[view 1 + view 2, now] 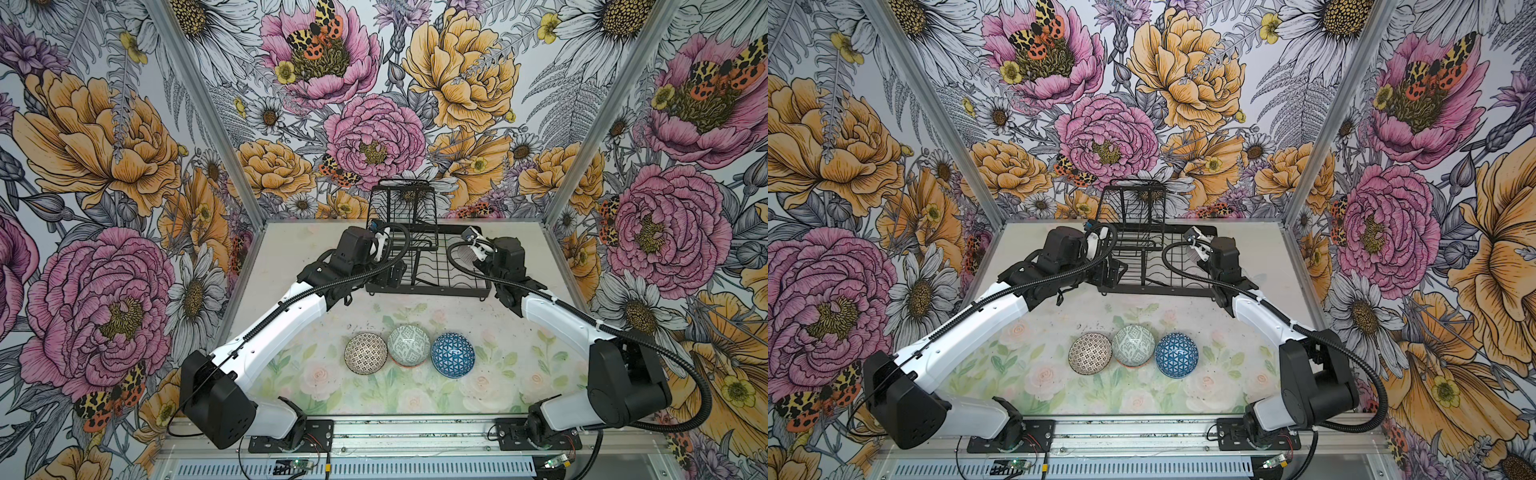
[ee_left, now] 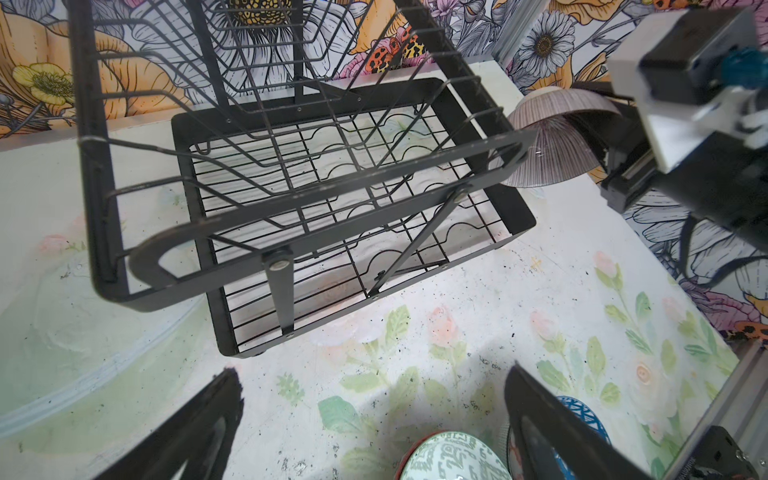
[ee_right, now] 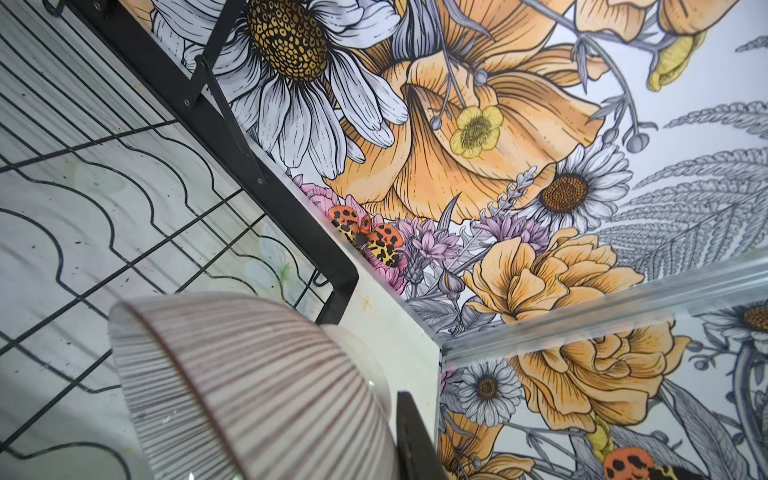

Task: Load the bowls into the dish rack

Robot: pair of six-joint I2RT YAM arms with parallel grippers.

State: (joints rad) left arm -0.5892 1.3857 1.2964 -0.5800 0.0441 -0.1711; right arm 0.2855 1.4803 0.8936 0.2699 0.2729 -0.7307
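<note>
Tbl: dish rack rear, 3 bowls front.

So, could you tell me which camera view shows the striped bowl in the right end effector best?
The right wrist view: the striped bowl fills the foreground, ribs and foot clear. The left wrist view shows it smaller, partly behind the dish rack. Both top views show a sliver.

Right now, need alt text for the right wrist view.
A pale ceramic bowl with fine pink ribbed lines, tilted, is pinched by the right gripper next to a corner of the black metal wire dish rack. No bowls show on its visible wavy wire floor; floral wallpaper fills the rest.
</note>
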